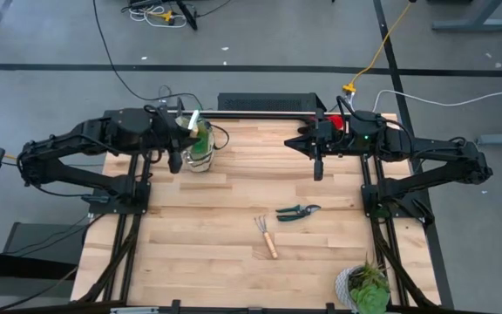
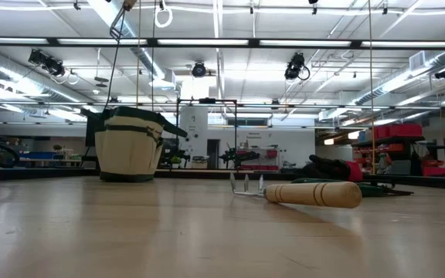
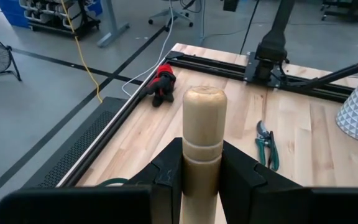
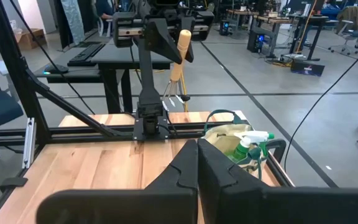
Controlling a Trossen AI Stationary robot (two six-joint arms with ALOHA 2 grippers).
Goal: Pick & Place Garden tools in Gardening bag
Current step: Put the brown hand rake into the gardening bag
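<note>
We see a light wooden desk (image 1: 234,253) in a large workshop hall with grey floor. The left end effector (image 3: 201,174) grips a wooden-handled rake (image 3: 204,143) just above the gardening bag (image 1: 200,146), which holds a green spray bottle (image 4: 248,142). The right end effector (image 1: 318,171) hangs closed, empty, well apart from the bag. Another rake (image 1: 266,235) and pruning shears (image 1: 298,211) lie on the desk in front of it, near a potted plant (image 1: 366,288).

Overhead we look straight down on the whole tabletop (image 1: 234,253). Low camera sits at tabletop level, facing the room. Both share the gardening bag (image 1: 200,148) and lying rake (image 2: 300,191).
</note>
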